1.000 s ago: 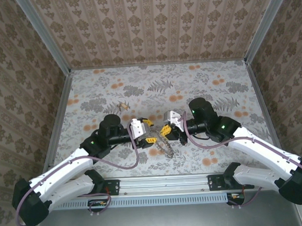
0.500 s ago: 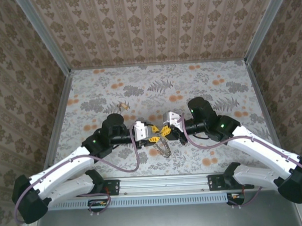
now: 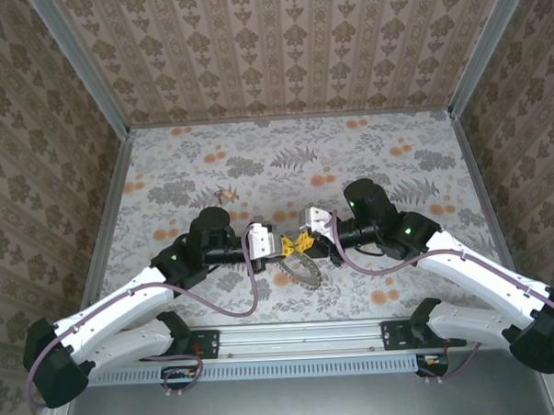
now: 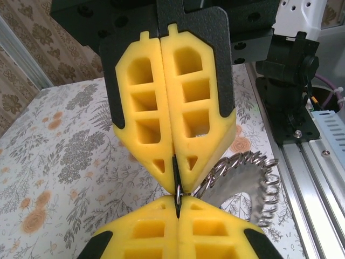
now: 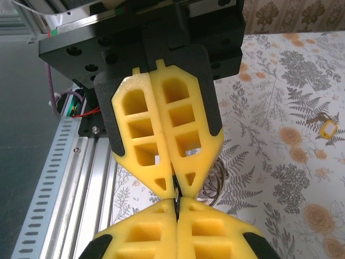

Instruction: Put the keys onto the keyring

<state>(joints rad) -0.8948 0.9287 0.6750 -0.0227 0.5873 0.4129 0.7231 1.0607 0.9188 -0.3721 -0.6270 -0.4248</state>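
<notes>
Floral-patterned desk (image 3: 384, 138) inside brown damask walls (image 3: 279, 42), seen from my overhead feed; both arms reach in from the near edge and meet tip to tip near the middle of the desk; the left end effector (image 3: 281, 248) is closed, its yellow fingers (image 4: 145, 232) pressed together on a thin edge of the keyring (image 3: 304, 269); the right end effector (image 3: 303, 240) is closed as well, pinching that same edge from the opposite side, so the two sets of tips almost touch; on my left wrist feed the keyring fans out as a toothed grey loop hanging just beside the pinch, clear of the desk; one small gold-looking key (image 3: 226, 193) lies flat on the desk, well apart from the keyring, beyond the left arm; I cannot make out the other keys.
</notes>
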